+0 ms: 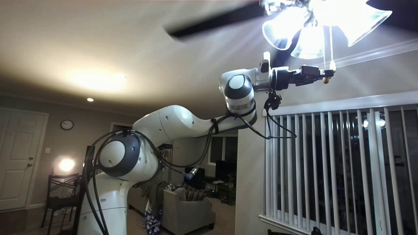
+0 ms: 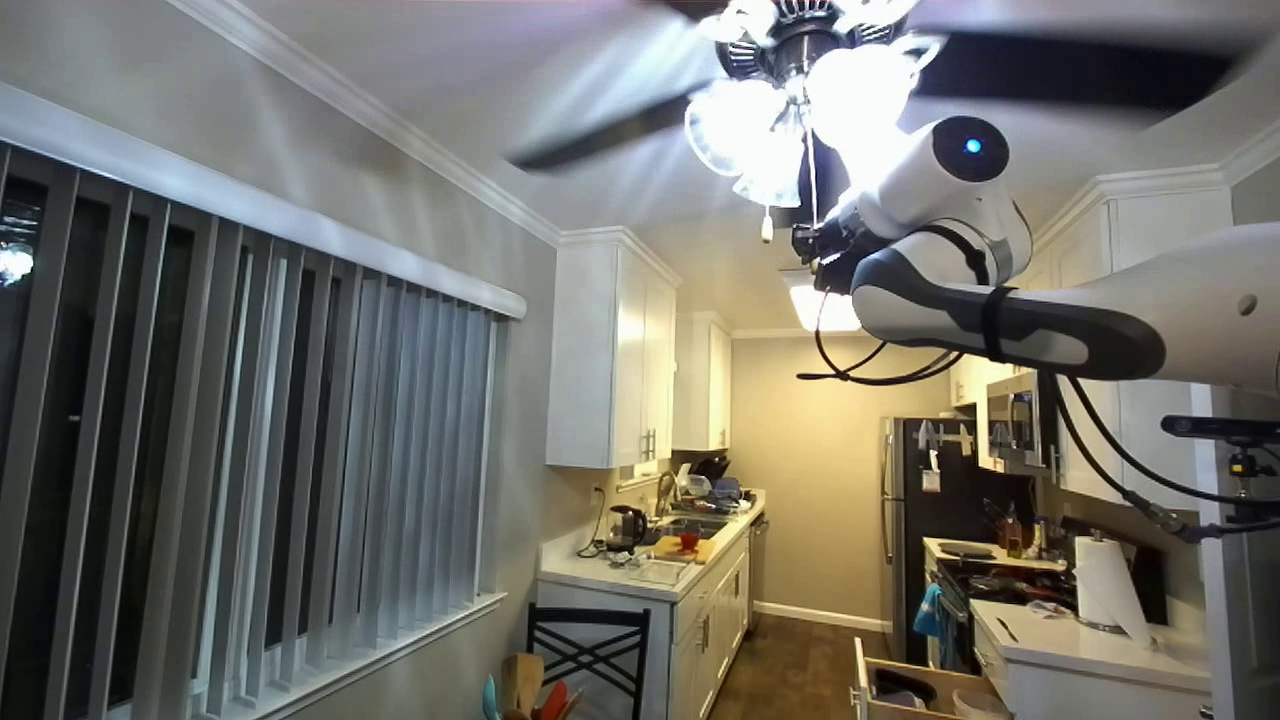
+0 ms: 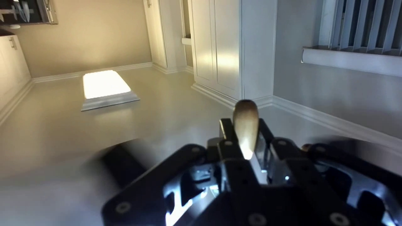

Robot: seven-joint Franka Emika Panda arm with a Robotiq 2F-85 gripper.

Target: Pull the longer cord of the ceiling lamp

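Observation:
The ceiling lamp has lit white glass shades and also shows in an exterior view. The longer cord hangs from it straight down to my gripper. Its tan knob sticks out just below the fingertips of my gripper. In the wrist view the tan knob sits between the fingertips of my gripper, which are closed on it. The shorter cord's pale knob hangs free beside the gripper; it also shows in an exterior view.
Dark fan blades blur around the lamp above the arm; they also show in an exterior view. Window blinds hang on the wall below the gripper. White cabinets and a lit ceiling panel are farther back.

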